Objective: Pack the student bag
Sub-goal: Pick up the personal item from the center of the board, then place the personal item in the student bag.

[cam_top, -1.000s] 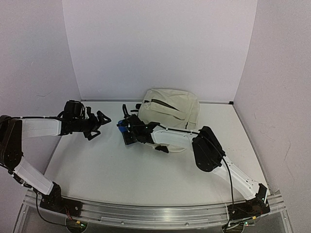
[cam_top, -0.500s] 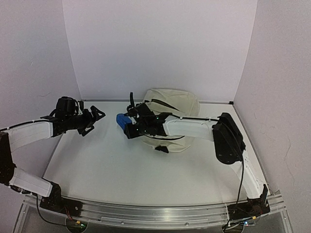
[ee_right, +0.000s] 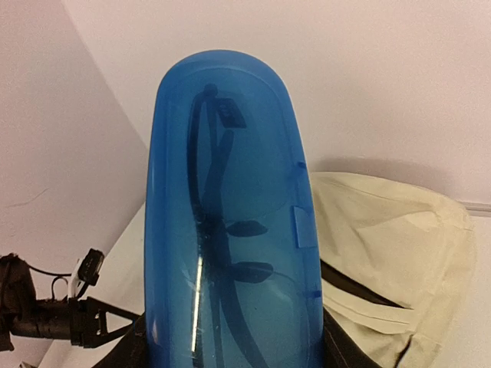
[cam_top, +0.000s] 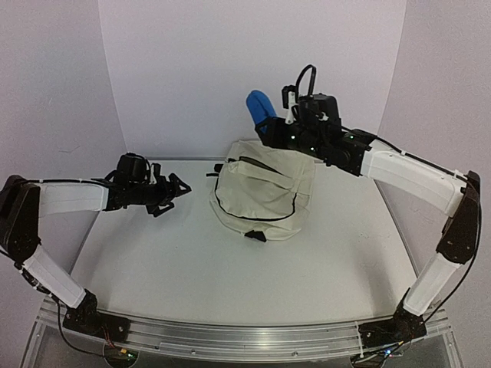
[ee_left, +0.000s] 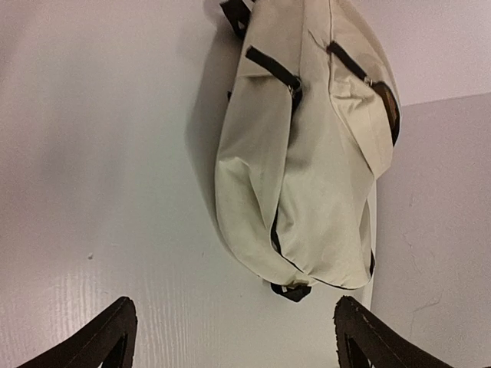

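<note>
**Q:** Where did the student bag (cam_top: 261, 192) lie?

**A:** In the overhead view it lay at the centre of the frame, flat on the white table (cam_top: 153, 261) and close to the back wall (cam_top: 230, 69). Its black zipper lines faced upward. In the left wrist view the same bag (ee_left: 307, 153) filled the upper right, with a black buckle at its lower end.

**Q:** What was the state of the left gripper (cam_top: 175, 189)?

**A:** It sat at centre left, level with the bag and pointed toward it, but apart from it. In its wrist view the two fingertips (ee_left: 92, 341) stood wide at the bottom corners, with only bare table between them.

**Q:** And the right gripper (cam_top: 272, 126)?

**A:** It was raised to the upper centre, above the bag's far edge, and was clamped on a blue case (cam_top: 259, 106). In the right wrist view the translucent case (ee_right: 230, 215) stood upright, with thin dark curved shapes showing through its shell. The bag (ee_right: 399, 253) lay behind it at the lower right.
</note>
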Tool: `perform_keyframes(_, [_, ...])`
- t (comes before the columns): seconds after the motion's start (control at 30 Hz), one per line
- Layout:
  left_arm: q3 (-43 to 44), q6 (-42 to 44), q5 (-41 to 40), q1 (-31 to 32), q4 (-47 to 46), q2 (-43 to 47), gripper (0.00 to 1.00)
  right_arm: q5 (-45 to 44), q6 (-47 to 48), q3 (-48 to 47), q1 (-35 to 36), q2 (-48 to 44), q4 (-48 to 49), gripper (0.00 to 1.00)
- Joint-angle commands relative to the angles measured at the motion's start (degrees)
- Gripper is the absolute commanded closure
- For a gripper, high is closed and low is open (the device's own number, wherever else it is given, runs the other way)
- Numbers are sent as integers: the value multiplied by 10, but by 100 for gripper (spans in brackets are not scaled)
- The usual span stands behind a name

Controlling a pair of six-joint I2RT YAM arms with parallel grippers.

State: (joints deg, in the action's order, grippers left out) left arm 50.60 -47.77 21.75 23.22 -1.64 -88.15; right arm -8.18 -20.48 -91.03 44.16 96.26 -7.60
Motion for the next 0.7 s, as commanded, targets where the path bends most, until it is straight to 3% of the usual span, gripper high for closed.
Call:
perform_keyframes(0.0, [55,-78,97,36,-167,-99,16,21,-30,73,-53,-50,-14,57])
perform_keyframes(0.17, [96,-133,124,69,-229,-201,21,33,-39,124,-66,-100,-18,57])
perform_keyframes(0.37, [113,-154,132,82,-259,-251,32,37,-50,155,-66,-137,-18,58])
perform_keyframes(0.67, [140,-164,136,86,-295,-303,60,59,-58,165,-66,-144,-21,57])
